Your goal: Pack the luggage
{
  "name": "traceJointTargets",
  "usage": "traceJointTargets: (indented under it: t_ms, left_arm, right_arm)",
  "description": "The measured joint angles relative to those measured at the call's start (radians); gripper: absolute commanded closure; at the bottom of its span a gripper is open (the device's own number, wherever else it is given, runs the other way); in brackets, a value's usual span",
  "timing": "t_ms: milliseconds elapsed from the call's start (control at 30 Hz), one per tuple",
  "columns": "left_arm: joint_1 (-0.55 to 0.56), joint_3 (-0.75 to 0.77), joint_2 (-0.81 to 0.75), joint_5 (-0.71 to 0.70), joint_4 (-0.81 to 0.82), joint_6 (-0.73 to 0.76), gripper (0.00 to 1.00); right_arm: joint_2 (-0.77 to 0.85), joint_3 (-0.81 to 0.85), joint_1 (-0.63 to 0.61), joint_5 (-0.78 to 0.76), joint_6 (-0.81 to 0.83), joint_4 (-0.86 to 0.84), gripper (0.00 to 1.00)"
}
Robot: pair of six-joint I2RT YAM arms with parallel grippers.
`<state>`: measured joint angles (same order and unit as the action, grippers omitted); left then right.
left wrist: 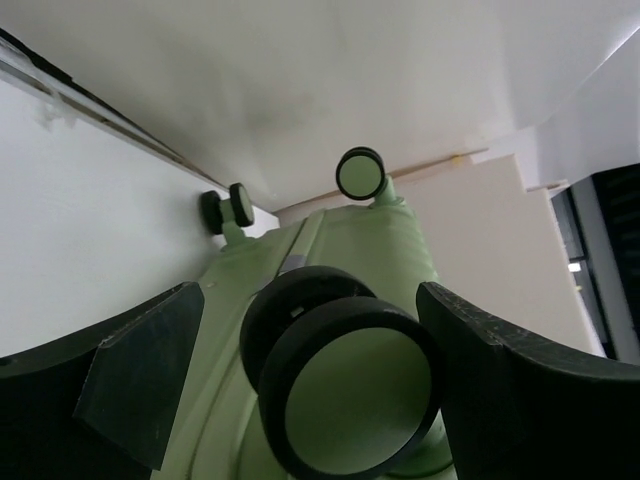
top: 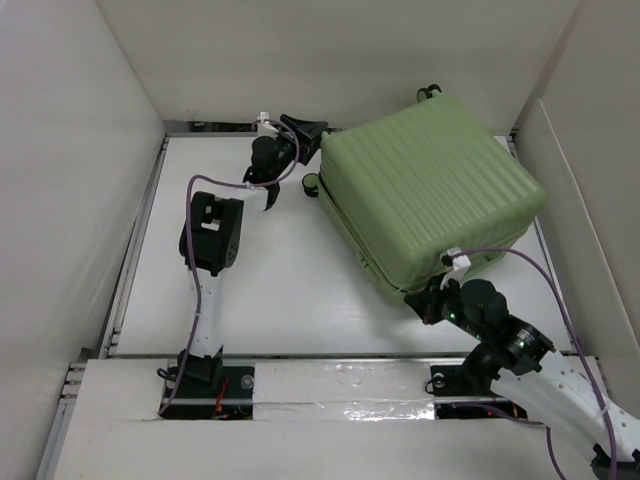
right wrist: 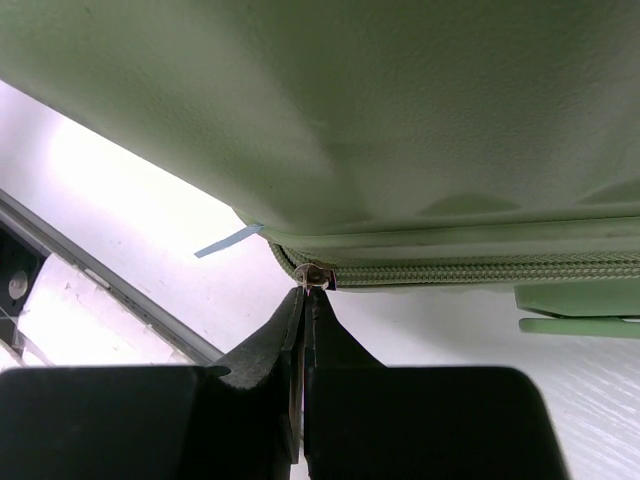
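The luggage (top: 430, 190) is a pale green ribbed suitcase lying flat and closed at the back right of the table. My left gripper (top: 310, 132) is at its far-left corner, open, with its fingers on either side of a black-and-green caster wheel (left wrist: 345, 385); the left finger stands clear of the wheel. Two more wheels (left wrist: 360, 173) show beyond it. My right gripper (top: 425, 300) is at the near corner, shut on the metal zipper pull (right wrist: 318, 273) at the end of the green zipper (right wrist: 480, 270). A thin light blue strip (right wrist: 228, 240) sticks out of the seam.
White walls enclose the table on the left, back and right. A metal rail (top: 140, 230) runs along the table's left edge. A pale panel (top: 590, 200) leans at the right, close to the suitcase. A taped strip (top: 340, 385) lies between the arm bases.
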<state>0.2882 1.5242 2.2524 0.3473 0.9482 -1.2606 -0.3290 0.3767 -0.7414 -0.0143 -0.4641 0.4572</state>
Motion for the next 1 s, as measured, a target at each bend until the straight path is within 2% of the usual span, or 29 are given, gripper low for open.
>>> traceJointTargets:
  t_ms: [267,333,367,400,433,467,533,733,900,1000]
  left_arm:
    - [0.014,0.058,0.05,-0.017,0.03,-0.107,0.32]
    - [0.019,0.062,0.053,-0.027,0.035,-0.127,0.42]
    - [0.019,0.062,0.053,-0.032,0.039,-0.133,0.47]
    - [0.019,0.062,0.053,-0.042,0.04,-0.142,0.59]
    - [0.019,0.062,0.053,-0.057,0.041,-0.147,0.67]
    - [0.019,0.063,0.055,-0.064,0.043,-0.155,0.84]
    - [0.018,0.064,0.055,-0.089,0.046,-0.163,1.0]
    - [0.011,0.026,0.048,-0.141,0.114,-0.166,1.0]
    - [-0.023,-0.232,-0.08,-0.192,0.266,-0.162,1.0]
    - [-0.085,-0.392,-0.161,-0.191,0.334,-0.164,1.0]
  right_arm:
    - [0.005,-0.001,0.0,0.0,-0.007,0.001,1.0]
    - [0.007,-0.002,0.0,0.0,-0.008,0.002,1.0]
    - [0.008,-0.002,0.0,0.0,-0.008,0.001,1.0]
    - [0.008,-0.003,0.0,0.0,-0.009,0.0,1.0]
    - [0.008,-0.005,0.0,0.0,-0.009,0.001,1.0]
    - [0.008,-0.007,0.0,0.001,-0.01,0.001,1.0]
    - [0.007,-0.01,0.0,0.002,-0.012,0.0,1.0]
    - [-0.002,-0.01,-0.006,-0.008,-0.016,-0.001,1.0]
    - [-0.043,-0.003,-0.006,-0.018,-0.001,0.012,1.0]
    - [-0.149,0.044,0.018,0.008,0.033,0.006,1.0]
